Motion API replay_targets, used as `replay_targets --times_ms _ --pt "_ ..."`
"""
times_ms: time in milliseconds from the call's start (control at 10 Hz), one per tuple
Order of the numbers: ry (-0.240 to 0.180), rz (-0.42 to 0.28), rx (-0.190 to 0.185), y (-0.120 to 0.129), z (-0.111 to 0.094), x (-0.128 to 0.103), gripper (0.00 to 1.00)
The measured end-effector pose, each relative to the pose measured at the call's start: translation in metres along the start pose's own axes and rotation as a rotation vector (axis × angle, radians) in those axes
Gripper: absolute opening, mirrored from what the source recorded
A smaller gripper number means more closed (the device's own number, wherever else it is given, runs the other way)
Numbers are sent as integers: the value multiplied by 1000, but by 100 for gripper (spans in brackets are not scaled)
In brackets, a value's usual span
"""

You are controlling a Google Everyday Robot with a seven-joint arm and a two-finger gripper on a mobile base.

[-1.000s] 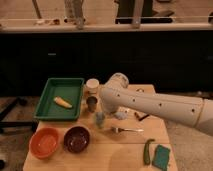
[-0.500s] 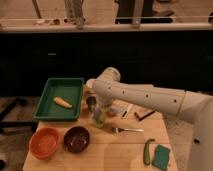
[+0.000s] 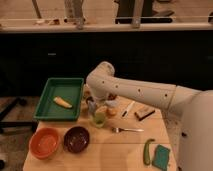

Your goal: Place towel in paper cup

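My gripper [image 3: 95, 108] hangs from the white arm's bent wrist [image 3: 101, 82] over the table's back middle, just right of the green tray. It is shut. A small pale grey-blue patch, the towel [image 3: 111, 103], shows right beside it; whether it is gripped I cannot tell. Most of the paper cup is hidden behind the wrist, with only a pale sliver [image 3: 88, 93] showing at the tray's corner. A small green cup [image 3: 100, 119] stands directly below the gripper.
The green tray [image 3: 50, 84] holds a banana [image 3: 62, 102]. An orange bowl [image 3: 45, 142] and a dark bowl [image 3: 76, 139] sit at the front left. A fork [image 3: 127, 130], a marker [image 3: 127, 108], a brown block [image 3: 144, 112], a green vegetable [image 3: 147, 151] and a teal sponge [image 3: 161, 156] lie to the right.
The arm has swung left across the table, carrying the gripper from the table's middle to beside the tray's right edge.
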Motion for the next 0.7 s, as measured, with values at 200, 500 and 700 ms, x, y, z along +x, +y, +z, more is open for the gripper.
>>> replay_targets --times_ms 200,500,700 --pt "-1 -1 2 -20 2 -1 0" --pt "1 5 -3 -21 2 2 0" --pt "0 2 -3 -22 2 0 0"
